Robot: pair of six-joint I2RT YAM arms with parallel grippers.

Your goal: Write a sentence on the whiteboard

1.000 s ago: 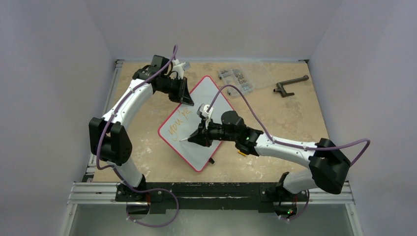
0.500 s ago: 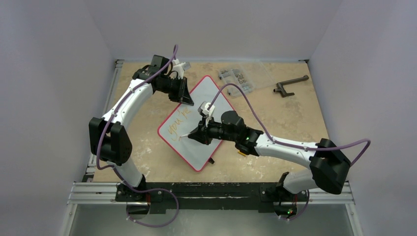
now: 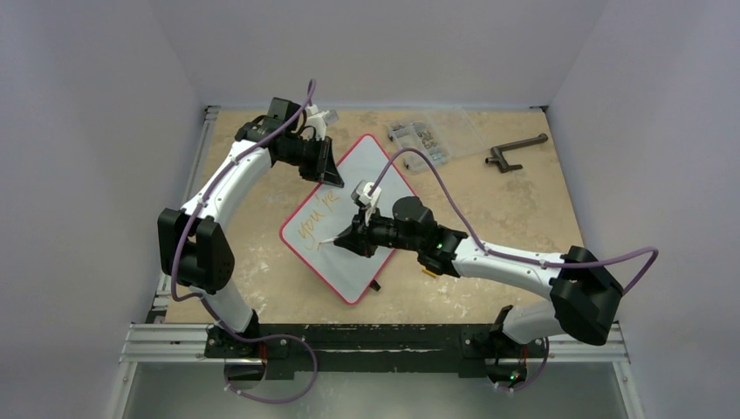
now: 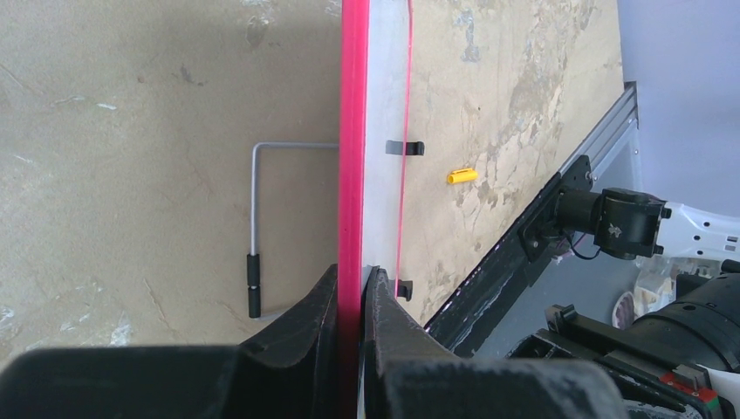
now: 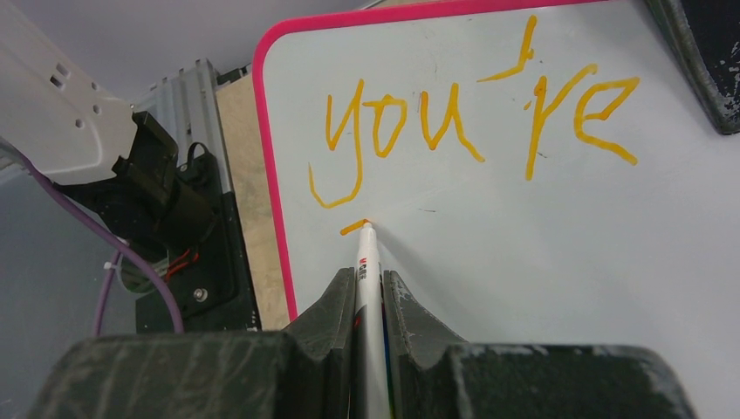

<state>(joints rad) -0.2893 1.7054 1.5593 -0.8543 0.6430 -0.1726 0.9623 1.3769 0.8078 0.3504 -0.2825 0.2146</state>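
Orange handwritten words (image 5: 476,118) read "you're", on left half of flat white board with thin red rim (image 5: 567,279). Nothing else legible.

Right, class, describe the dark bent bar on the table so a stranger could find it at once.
Find the red-rimmed whiteboard in the middle of the tan table, then look toward the far right corner. Just right of the clear parts box lies the dark bent bar. Unlike the see-through box, it is solid, dark and crank-shaped.

Top view reads evenly lit, soft shadows only over the table (image 3: 506,218). Right wrist view is bright: the whiteboard (image 5: 524,262) glows pale, the marker (image 5: 367,279) throws a faint shadow rightward. Bottom edges of both wrist views go blurry.
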